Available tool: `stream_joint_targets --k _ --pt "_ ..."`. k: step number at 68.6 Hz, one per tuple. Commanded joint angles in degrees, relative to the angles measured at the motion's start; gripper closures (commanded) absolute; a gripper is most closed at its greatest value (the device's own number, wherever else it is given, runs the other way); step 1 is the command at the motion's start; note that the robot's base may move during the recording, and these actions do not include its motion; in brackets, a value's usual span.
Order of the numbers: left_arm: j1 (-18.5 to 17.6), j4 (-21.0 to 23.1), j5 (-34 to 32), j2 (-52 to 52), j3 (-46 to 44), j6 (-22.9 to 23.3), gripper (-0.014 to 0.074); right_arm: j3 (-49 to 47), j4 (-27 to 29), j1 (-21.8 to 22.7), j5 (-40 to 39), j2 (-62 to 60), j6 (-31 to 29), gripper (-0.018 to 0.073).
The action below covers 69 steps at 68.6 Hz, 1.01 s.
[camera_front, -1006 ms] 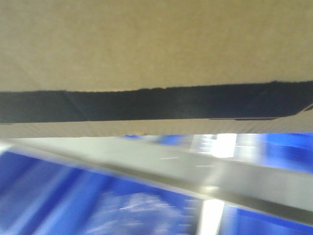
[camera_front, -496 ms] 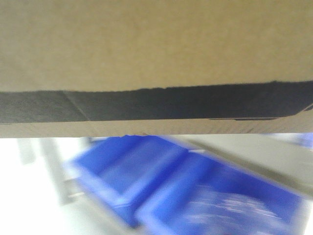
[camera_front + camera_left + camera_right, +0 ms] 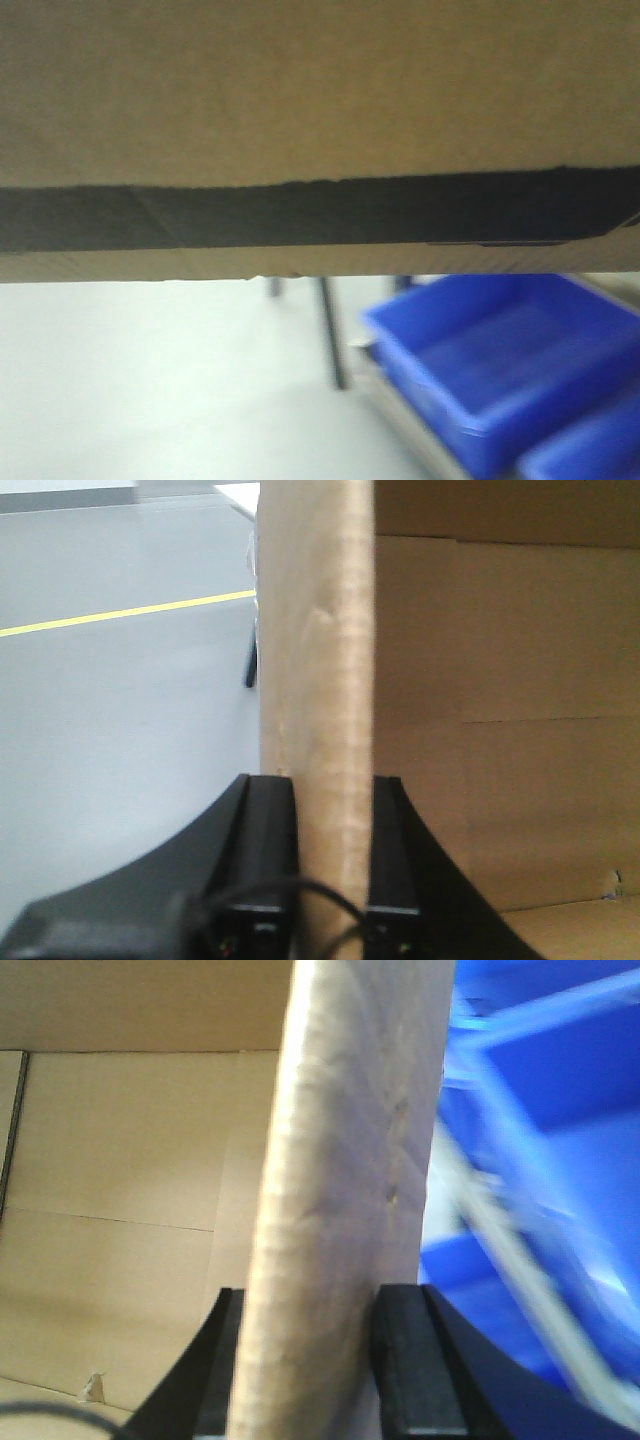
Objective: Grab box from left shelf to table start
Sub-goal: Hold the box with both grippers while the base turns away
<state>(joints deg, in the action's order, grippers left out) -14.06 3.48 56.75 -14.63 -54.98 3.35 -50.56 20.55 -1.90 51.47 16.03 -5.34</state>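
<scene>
- Between my two grippers, the box (image 3: 320,90) hangs clear of the shelf (image 3: 400,430) and fills the upper half of the front view. Its plain brown layer sits above the black band, exactly where it sat a second ago, so my hold has not slipped.
- Below the box, the view has swung. A second ago the shelf's steel rail and blue plastic filled that gap. Now pale floor (image 3: 150,380) takes the left of it, and the rack with its dark leg has slid to the right. I judge I am turning away from the shelf with the box lifted clear. The table is not plainly in view, so the set-down is not yet done.
- Below the box's right end, two blue bins (image 3: 500,350) sit on the shelf. The nearer one looks empty as far as the blur lets me tell. Only a corner of the other shows.
- Inside the box, both wrist views show bare cardboard walls and floor, with nothing lying in the parts visible.
- On the box's left wall, my left gripper (image 3: 328,790) is clamped narrow, one finger inside and one outside.
- On the box's right wall, my right gripper (image 3: 315,1300) pinches the cardboard the same way.
</scene>
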Motion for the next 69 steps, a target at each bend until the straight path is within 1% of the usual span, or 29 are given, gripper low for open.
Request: stream_joint_targets --k 1,69 --pt "-0.45 4.88 -10.65 -0.30 -2.25 0.33 0.0688 -1.64 1.06 0.17 -7.60 0.99 0.14 0.0496" --pt "-0.45 4.88 -10.65 -0.30 -2.25 0.33 0.0688 -1.64 1.06 0.17 -7.60 0.99 0.14 0.0496"
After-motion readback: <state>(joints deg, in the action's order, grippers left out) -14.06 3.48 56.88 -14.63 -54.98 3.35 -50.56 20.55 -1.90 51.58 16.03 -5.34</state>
